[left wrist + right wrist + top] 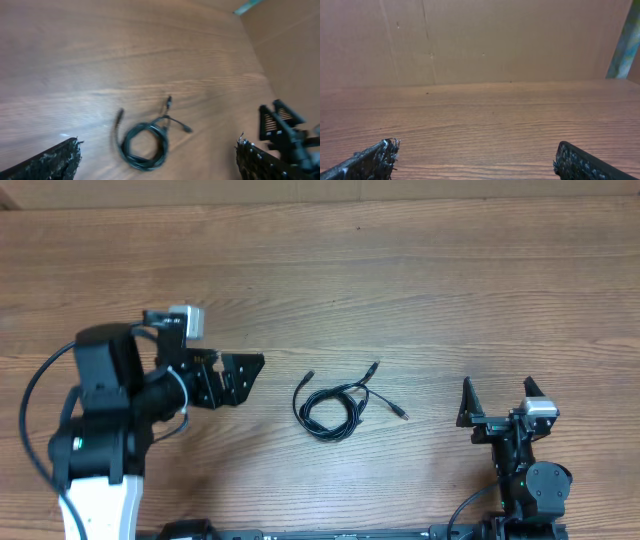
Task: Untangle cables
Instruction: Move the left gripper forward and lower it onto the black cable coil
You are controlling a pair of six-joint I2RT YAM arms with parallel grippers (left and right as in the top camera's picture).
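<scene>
The cables (335,402) lie as a small black coil in the middle of the wooden table, with loose plug ends sticking out up and to the right. My left gripper (243,377) hovers open to the left of the coil, apart from it. In the left wrist view the cables (145,142) sit ahead between my wide-apart fingers (50,162). My right gripper (498,392) stands open at the right, well away from the coil, with nothing between its fingers (372,161).
A brown cardboard wall (480,40) rises behind the table's far edge. The right arm (285,130) shows at the right edge of the left wrist view.
</scene>
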